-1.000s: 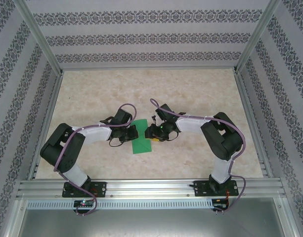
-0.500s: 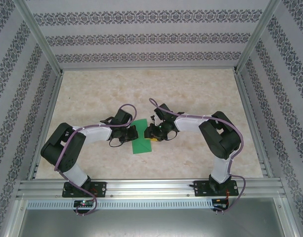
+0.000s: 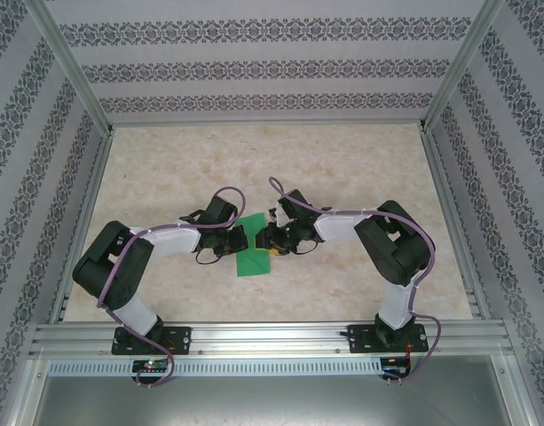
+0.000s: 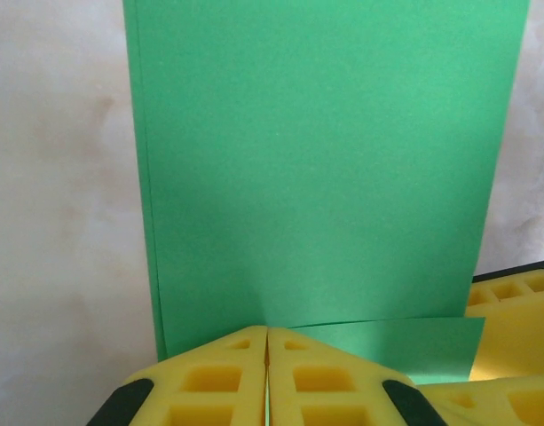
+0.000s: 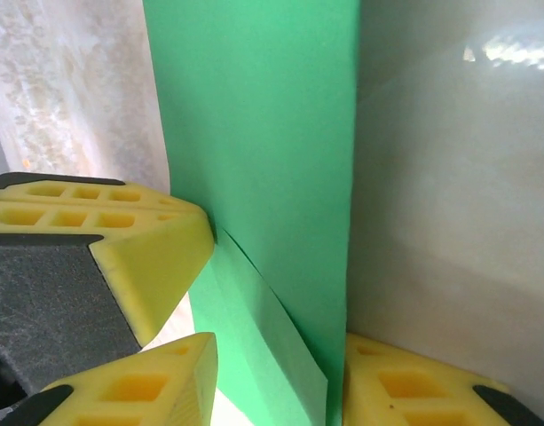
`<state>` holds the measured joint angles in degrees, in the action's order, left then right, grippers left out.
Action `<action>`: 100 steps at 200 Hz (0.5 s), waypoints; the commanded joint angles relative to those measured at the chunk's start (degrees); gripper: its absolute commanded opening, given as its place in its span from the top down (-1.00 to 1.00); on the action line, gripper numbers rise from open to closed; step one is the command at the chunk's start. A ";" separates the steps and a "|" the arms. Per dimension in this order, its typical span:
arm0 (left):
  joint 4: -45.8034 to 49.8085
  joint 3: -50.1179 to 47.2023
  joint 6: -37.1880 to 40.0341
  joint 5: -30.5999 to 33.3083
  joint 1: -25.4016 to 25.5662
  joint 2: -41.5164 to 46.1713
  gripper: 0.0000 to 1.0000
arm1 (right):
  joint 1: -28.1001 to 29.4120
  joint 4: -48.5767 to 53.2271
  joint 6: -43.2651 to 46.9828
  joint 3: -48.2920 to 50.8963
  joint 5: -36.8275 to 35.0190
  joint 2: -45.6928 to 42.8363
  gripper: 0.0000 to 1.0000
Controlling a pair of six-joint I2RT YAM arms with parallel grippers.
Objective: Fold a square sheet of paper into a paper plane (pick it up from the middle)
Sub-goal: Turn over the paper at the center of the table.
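Overhead view of two robot arms meeting at the middle of a pale marbled table (image 3: pixel 342 160), with a bright green sheet of paper (image 3: pixel 254 260) between their tips.

I had the sheet pinned by the left gripper (image 4: pixel 267 346). Its yellow fingers (image 4: pixel 209 377) were pressed flat together on the middle of the sheet. In the left wrist view the paper ran straight away from those fingertips. A doubled edge showed down one side, so I judged it already folded once. A narrow green strip (image 4: pixel 405 344) of a lower layer stuck out just beside the pinch.

The right gripper (image 5: pixel 276 364) came at the sheet from the opposite side. Its jaws stood partly apart, one finger on each side of the paper, straddling it rather than clamping it. The left gripper's yellow finger sat just beside it.

From above, the sheet read as longer than wide. Its long axis ran from the arms' side of the table toward the far side, across the line joining the two grippers. Both were equally near, one on each long side.

I could not tell whether the paper lay flat on the table or hung slightly lifted; the arms covered too much of it.

My judgement was that the next move depended on the right gripper closing on its edge while the left kept the fold aligned.
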<state>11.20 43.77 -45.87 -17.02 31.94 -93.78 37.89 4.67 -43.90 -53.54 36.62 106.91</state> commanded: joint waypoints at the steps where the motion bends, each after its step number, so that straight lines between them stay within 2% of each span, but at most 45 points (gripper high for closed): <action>1: 1.59 -0.42 0.71 1.05 0.15 1.95 0.81 | -0.48 -6.08 -1.40 1.97 3.79 -1.44 0.24; 21: 1.63 -0.15 0.52 0.86 0.13 1.89 0.81 | -0.59 -10.02 -2.82 2.84 6.24 -0.89 0.30; 74: 2.94 -0.15 0.44 1.81 0.19 4.06 0.81 | -0.75 -11.21 -2.97 2.74 5.33 -0.27 0.49; 100: 6.06 0.88 1.12 4.31 0.16 7.34 0.78 | -0.98 -9.98 -2.23 2.53 5.40 -0.88 0.70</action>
<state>13.28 43.77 -45.84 -15.70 31.97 -90.37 37.34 -4.58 -46.83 -51.03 41.12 106.83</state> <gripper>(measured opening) 0.103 0.176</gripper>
